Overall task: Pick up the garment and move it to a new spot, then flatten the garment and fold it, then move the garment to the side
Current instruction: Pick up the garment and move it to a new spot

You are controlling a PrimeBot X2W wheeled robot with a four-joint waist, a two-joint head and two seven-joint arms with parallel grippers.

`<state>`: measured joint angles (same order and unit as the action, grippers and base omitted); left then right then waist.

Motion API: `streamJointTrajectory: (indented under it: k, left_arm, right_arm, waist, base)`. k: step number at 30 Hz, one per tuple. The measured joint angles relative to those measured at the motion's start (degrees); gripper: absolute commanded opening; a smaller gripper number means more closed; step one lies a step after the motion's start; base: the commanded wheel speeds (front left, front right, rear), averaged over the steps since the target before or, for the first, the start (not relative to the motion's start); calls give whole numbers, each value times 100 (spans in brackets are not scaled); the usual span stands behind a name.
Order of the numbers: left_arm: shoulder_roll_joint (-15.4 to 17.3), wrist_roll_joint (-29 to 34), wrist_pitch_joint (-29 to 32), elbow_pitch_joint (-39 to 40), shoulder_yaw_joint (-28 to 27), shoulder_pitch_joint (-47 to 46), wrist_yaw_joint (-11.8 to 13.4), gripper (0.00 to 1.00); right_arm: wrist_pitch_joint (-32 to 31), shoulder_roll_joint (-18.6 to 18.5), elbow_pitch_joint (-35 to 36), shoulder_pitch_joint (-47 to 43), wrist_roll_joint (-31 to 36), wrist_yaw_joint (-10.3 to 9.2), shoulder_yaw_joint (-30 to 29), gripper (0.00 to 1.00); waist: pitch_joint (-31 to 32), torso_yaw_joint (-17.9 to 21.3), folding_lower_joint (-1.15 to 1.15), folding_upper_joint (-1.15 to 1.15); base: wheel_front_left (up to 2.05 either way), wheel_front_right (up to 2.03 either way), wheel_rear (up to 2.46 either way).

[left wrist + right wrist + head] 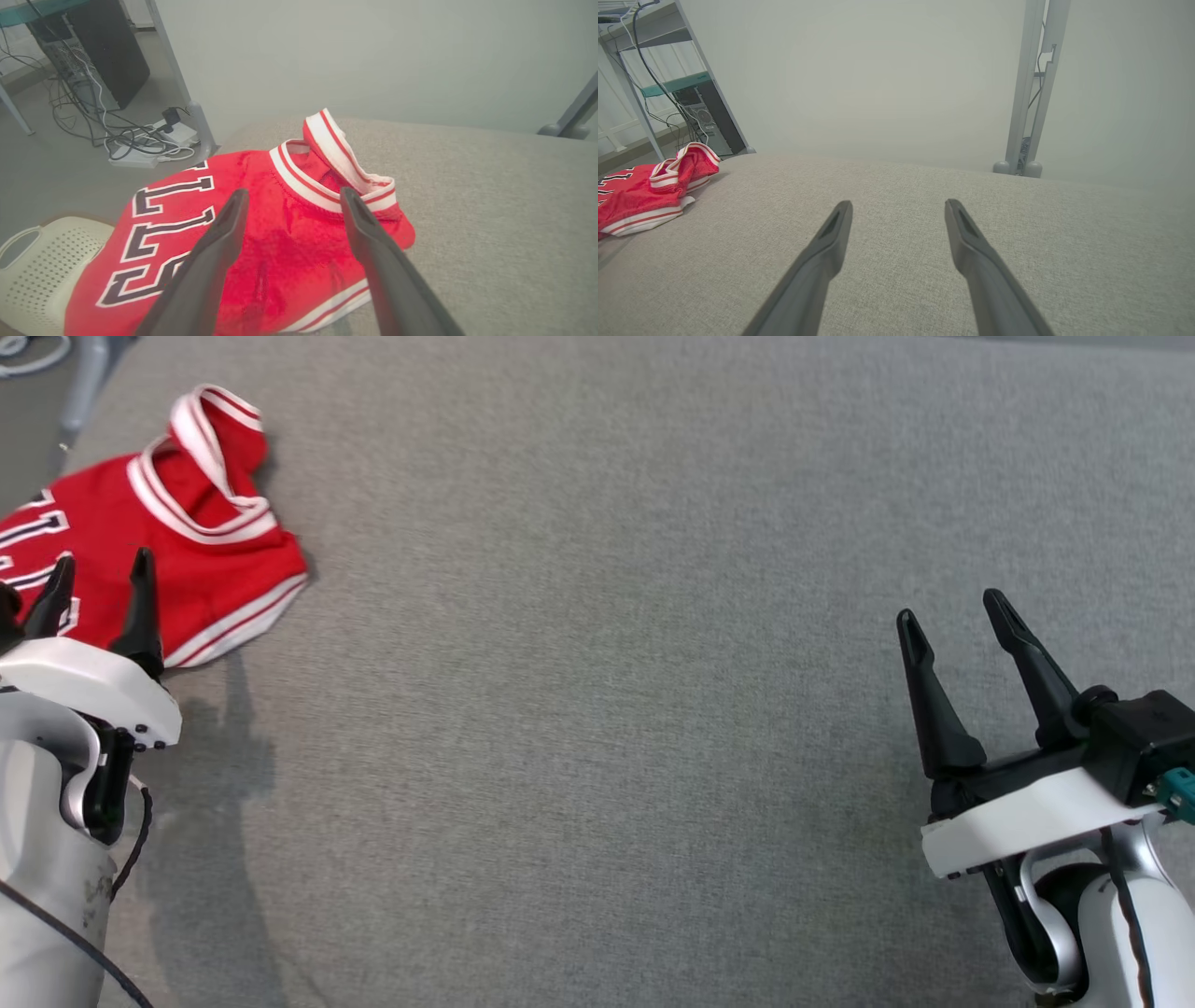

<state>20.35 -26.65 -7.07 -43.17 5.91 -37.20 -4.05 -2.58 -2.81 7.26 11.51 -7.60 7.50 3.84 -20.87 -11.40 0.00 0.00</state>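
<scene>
A grey fabric-covered desk carries one red jersey (white-trimmed, dark lettering), crumpled at its far-left corner.

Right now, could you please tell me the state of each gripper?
Left gripper: open, holding nothing, near the red garment.
Right gripper: open, holding nothing.

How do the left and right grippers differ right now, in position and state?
The left gripper is over the red jersey at the far left; the right gripper is over the plain grey surface, well clear of the jersey. The left gripper's fingers point almost straight up the head view; the right gripper's lean left. Shared: both open, both holding nothing.
</scene>
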Motion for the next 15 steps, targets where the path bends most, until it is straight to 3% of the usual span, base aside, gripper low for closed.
streamJointTrajectory:
  k: [5,15]
  left_arm:
    - [-23,-185,202,-1014,40,-475,-181,100]
    - [-15,-500,719,-2197,129,-1098,-303,98]
  right_arm:
    - [16,0,-15,168,9,0,51,100]
    - [74,2,-79,383,24,0,200,100]
  waist:
    - [-382,188,0,0]
    - [-791,408,0,0]
  base:
    - [0,0,0]
    - [0,0,0]
